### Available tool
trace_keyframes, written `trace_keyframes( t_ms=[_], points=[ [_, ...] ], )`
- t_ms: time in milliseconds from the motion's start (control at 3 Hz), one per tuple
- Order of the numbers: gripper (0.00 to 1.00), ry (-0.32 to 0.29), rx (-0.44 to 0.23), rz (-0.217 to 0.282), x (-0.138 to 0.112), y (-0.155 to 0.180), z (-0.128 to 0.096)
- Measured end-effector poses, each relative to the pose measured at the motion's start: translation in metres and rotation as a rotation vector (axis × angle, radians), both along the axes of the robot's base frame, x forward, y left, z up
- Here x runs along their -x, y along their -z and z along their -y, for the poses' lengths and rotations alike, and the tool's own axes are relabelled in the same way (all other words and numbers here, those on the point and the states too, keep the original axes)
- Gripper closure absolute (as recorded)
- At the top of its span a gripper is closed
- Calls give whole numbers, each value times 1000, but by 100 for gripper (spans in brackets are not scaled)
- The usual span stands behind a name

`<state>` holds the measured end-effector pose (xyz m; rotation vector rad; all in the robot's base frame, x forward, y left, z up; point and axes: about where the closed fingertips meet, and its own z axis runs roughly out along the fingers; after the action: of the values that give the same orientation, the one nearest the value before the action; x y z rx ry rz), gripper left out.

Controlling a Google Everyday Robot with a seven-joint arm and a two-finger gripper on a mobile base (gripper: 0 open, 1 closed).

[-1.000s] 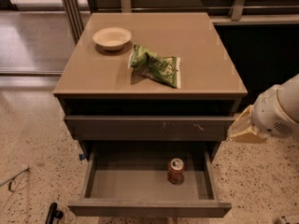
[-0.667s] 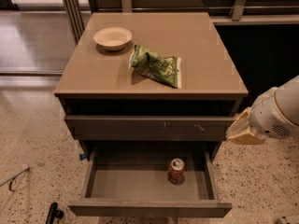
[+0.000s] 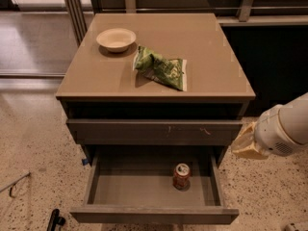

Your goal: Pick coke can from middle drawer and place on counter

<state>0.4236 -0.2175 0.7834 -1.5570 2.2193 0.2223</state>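
Note:
The red coke can (image 3: 181,176) stands upright on the grey floor of the open middle drawer (image 3: 125,189), right of centre. The tan counter (image 3: 202,61) tops the cabinet above it. My gripper (image 3: 246,147) is at the right side of the cabinet, level with the drawer front above, and to the upper right of the can. It is apart from the can and holds nothing I can see. The white arm body behind it reaches in from the right edge.
A green chip bag (image 3: 161,67) and a pale bowl (image 3: 116,39) lie on the counter. The drawer front with pale scratch marks (image 3: 154,131) sits shut above the open drawer. Speckled floor surrounds the cabinet. A dark object (image 3: 55,220) lies at the lower left.
My gripper and arm have shifted slightly left and down toward the cabinet's right side. The can and drawer have not moved.

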Motion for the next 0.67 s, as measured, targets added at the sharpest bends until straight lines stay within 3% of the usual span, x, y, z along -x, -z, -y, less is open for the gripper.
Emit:
trace_keyframes(
  t_ms=[333,667],
  points=[
    [100,-22,-97,2,-2,75,-16],
    [100,-43,-251,-19,-8,160,-46]
  ],
)
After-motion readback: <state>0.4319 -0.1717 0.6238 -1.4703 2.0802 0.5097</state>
